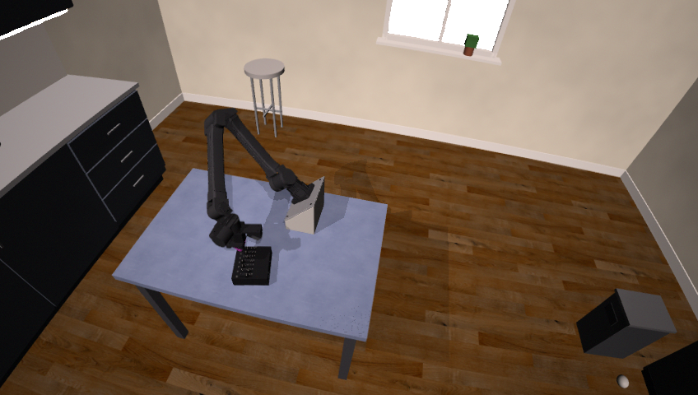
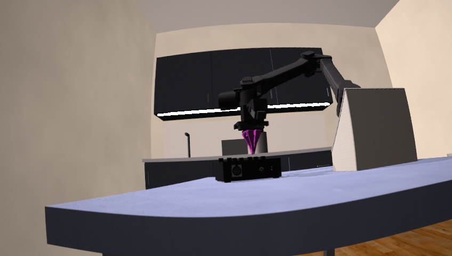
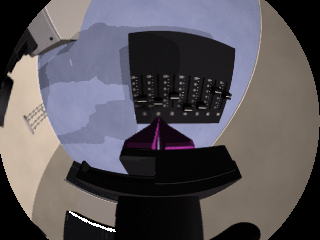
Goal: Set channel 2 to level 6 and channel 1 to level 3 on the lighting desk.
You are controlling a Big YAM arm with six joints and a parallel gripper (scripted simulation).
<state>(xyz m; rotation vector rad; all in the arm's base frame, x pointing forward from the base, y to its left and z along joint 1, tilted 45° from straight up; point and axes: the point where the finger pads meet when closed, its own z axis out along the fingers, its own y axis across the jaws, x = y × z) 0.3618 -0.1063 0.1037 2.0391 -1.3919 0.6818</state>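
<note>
The lighting desk (image 1: 251, 265) stands flat on its feet on the blue-grey table (image 1: 318, 293), near the middle of the front half, its row of faders (image 3: 180, 94) facing up. In the wrist view the caps sit at uneven heights along their slots; their exact levels are too small to read. The gripper (image 2: 252, 151) points straight down over the desk's fader end, its magenta fingers pressed together into a single tip, holding nothing. The tip comes down right at the desk's top edge; whether it touches a cap cannot be told. The arm's pale wedge-shaped base (image 1: 305, 207) stands behind on the table.
</note>
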